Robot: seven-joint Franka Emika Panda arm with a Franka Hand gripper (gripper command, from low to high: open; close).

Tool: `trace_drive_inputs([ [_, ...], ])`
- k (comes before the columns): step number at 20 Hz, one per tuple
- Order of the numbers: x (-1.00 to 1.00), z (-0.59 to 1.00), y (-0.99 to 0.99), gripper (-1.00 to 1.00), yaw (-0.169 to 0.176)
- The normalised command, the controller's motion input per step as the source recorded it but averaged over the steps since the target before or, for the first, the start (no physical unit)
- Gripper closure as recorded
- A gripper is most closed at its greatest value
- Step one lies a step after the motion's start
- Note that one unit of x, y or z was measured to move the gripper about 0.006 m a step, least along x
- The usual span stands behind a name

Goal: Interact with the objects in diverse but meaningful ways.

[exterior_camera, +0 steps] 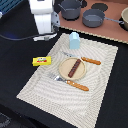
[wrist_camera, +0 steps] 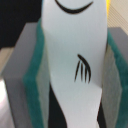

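Hand (exterior_camera: 45, 35) at upper left of the exterior view, low over the black bench (exterior_camera: 17, 75), clear of the striped placemat (exterior_camera: 102, 82). Closed on the small white piece (wrist_camera: 75, 60): in the wrist view, clamped between two teal-lined fingers (wrist_camera: 35, 80), upright, with black curved marks on its face. Hard to make out in the exterior view, just below the white arm body.

Yellow packet (exterior_camera: 41, 61) flat on the bench, left of centre, just off the placemat's left edge and below the hand. Pale-blue block (exterior_camera: 74, 40) upright near the placemat's top edge, right of the hand, apart from it. Dark-brown stick (exterior_camera: 74, 68) lying on the tan plate (exterior_camera: 62, 65) at mid-frame.

Orange-handled knife (exterior_camera: 91, 60) just right of the plate; orange-handled fork (exterior_camera: 71, 82) below it, both on the placemat. Two grey pots (exterior_camera: 93, 19) on a brown board (exterior_camera: 112, 27) across the top right, just beyond the block. Nothing between the hand and the yellow packet; block and plate to the hand's right and lower right.
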Motion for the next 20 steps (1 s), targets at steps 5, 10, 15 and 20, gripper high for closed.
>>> trace_drive_inputs([
  [5, 0.42, 0.02, -0.98, 1.00, -0.008],
  [10, 0.59, 0.00, -0.88, 1.00, -0.035],
  [15, 0.79, 0.00, -0.72, 1.00, -0.050],
  [20, 0.90, -0.12, -0.54, 1.00, -0.071],
])
